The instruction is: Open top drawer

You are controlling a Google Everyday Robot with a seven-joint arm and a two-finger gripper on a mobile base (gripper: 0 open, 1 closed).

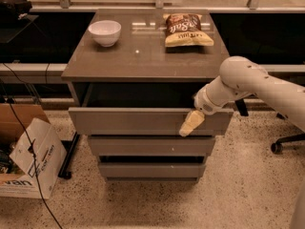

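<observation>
The top drawer [128, 121] of the grey-brown cabinet is pulled out, its dark inside showing under the cabinet top [143, 61]. Its wide flat front stands forward of the two narrower-looking drawer fronts below. My gripper [190, 124] hangs over the upper edge of the drawer front near its right end, with its pale fingertips lying against the outer face of the panel. The white arm reaches in from the right.
A white bowl [105, 32] and a chip bag [187, 30] sit on the cabinet top. A cardboard box [24, 156] and cables lie on the floor at the left. An office chair base [286, 144] stands at the right.
</observation>
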